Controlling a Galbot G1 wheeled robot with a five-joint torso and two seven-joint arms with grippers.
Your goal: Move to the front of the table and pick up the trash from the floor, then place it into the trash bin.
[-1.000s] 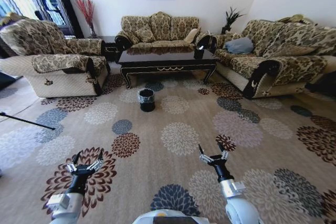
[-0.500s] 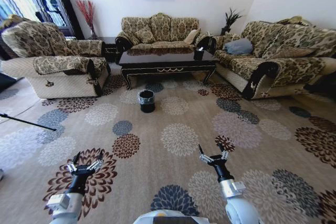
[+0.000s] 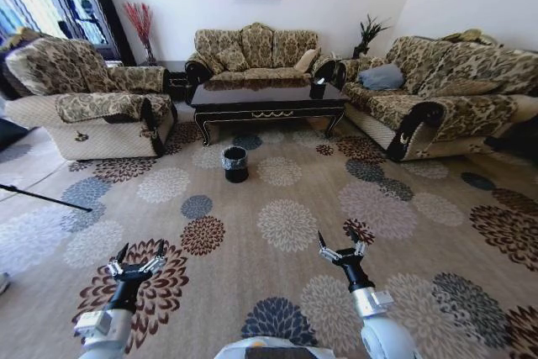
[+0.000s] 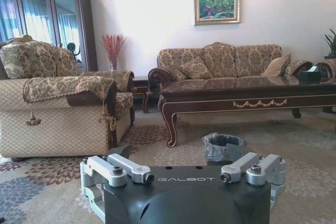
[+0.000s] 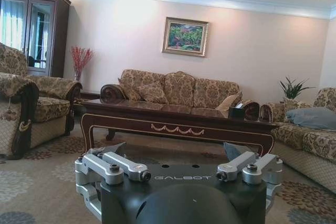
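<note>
The left tool [image 3: 138, 266] hangs low over the floral carpet [image 3: 288, 223] at about 7 o'clock in the head view, its 2 fingers spread apart with nothing between them. The right tool [image 3: 341, 250] sits at about 5 o'clock, likewise spread and empty. From each wrist camera the silver finger links fan out over the black housing, left tool [image 4: 183, 173] and right tool [image 5: 179, 170] alike.

Farther out, toward 12 o'clock, the trash bin [image 3: 234, 162] stands upright on the carpet, well apart from both tools: a small round black bucket lined with a crinkled clear bag whose edge folds over the rim. In the left wrist view the trash bin [image 4: 223, 146] is just in front of the coffee table [image 4: 247, 95].

Beyond it the coffee table [image 3: 267, 96] is long and low, glossy dark wood with curved legs and a gold scroll on its front edge. A 3-seat patterned sofa [image 3: 256, 50] stands behind it, an armchair [image 3: 84, 98] at 10 o'clock and another sofa [image 3: 437, 86] at 2 o'clock.
</note>
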